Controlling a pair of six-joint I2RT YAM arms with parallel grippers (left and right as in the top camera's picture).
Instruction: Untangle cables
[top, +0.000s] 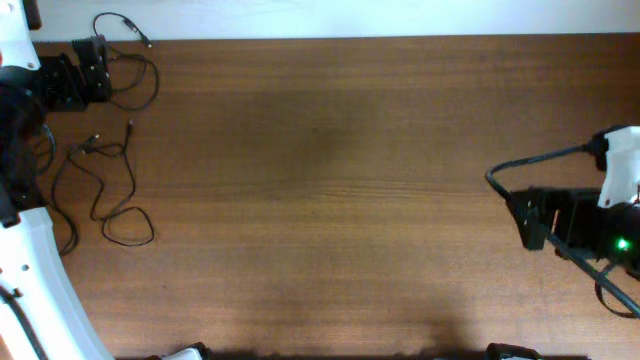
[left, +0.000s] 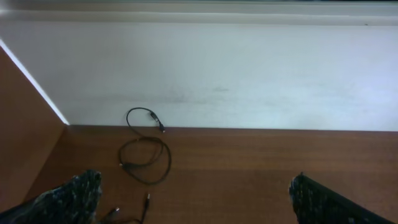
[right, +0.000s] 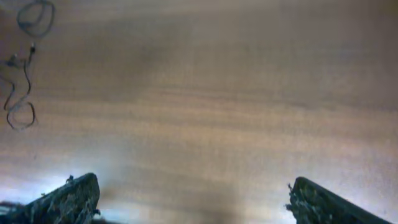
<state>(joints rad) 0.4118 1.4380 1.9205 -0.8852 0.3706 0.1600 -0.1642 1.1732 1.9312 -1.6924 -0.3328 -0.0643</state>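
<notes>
Two thin black cables lie apart at the far left of the table. One cable (top: 137, 82) is looped by the back edge with a plug near the wall; it also shows in the left wrist view (left: 147, 160). The other cable (top: 103, 190) snakes nearer the front and ends in a loop; its plug ends show in the left wrist view (left: 147, 200). Both cables appear small in the right wrist view (right: 22, 74). My left gripper (top: 98, 70) (left: 196, 202) is open and empty beside the back cable. My right gripper (top: 522, 218) (right: 193, 199) is open and empty at the far right.
The wooden table (top: 330, 180) ends at a white wall (left: 217, 68) along the back. The left arm's white base (top: 40, 280) stands at the front left. Thick black arm cables (top: 540, 160) trail by the right arm.
</notes>
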